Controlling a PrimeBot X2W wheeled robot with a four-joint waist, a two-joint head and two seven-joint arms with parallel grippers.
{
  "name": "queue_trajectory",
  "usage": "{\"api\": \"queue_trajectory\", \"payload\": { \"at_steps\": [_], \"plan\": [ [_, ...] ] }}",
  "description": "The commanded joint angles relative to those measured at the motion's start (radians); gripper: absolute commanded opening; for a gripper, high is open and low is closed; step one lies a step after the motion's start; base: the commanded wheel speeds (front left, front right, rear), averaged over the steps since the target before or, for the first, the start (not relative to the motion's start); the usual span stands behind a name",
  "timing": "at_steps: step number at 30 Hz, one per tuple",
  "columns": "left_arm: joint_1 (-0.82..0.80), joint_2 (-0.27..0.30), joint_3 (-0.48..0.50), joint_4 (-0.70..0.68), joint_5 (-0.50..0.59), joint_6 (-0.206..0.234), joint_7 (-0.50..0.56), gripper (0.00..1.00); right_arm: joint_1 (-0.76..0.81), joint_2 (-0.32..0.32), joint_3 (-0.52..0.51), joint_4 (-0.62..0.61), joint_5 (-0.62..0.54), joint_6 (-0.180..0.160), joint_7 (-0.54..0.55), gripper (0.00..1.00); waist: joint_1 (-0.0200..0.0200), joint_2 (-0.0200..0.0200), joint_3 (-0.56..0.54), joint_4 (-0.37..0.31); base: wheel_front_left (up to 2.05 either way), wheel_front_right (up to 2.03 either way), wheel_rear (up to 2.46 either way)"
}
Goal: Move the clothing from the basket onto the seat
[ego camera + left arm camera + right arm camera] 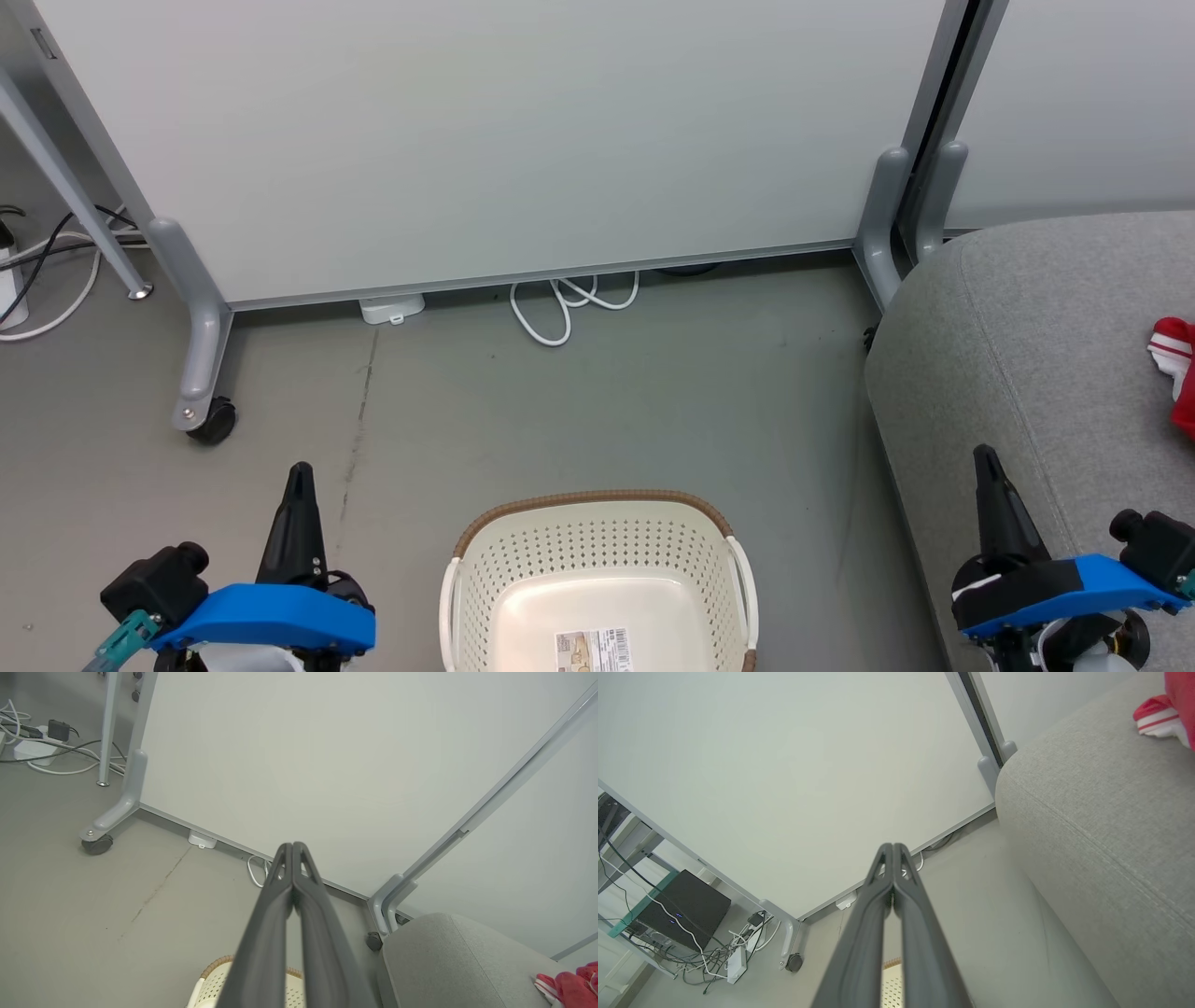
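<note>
Grey smooth floor (560, 420) runs across my head view, marked by a thin dark crack line. Behind it stands a pale partition panel (513, 140) on grey metal legs, with a black caster wheel (213, 422) at its left foot. A looped white cable (569, 303) lies under the panel's lower edge. In the left wrist view I see a white power strip (32, 749) with cables on the floor, far left. The right wrist view shows a black box (686, 905) with a tangle of wires beside it.

The basket (597, 523) sits on the floor at bottom centre, between my two arms. Its cream bottom is bare apart from a printed label (594, 651). The seat (1027, 355) fills the right side, grey fabric with a seam line. The clothing (1178, 373) lies on the seat at the far right edge, red with white stripes, well apart from the basket.

Left gripper (299, 471) hangs over the floor left of the basket, fingers pressed together, nothing held. Right gripper (985, 457) is above the seat's front edge, closed tight as well, nothing in it.
</note>
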Motion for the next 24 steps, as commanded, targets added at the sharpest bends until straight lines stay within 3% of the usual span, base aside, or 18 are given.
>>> {"api": "queue_trajectory", "payload": {
  "at_steps": [1, 24],
  "plan": [
    [-0.035, 0.001, 0.013, -0.019, -0.051, -0.004, 0.010, 0.00, -0.009, -0.003, -0.004, -0.020, 0.052, 0.000, 0.011, 0.00, 0.0000, -0.0001, 0.000, -0.001, 0.00, 0.00, 0.00],
    [-0.045, 0.001, 0.048, -0.024, -0.350, -0.013, 0.085, 0.00, -0.009, -0.003, -0.013, -0.040, 0.354, 0.000, 0.086, 0.00, 0.0000, -0.0001, -0.003, -0.010, 0.00, 0.00, 0.00]
  ]
}}
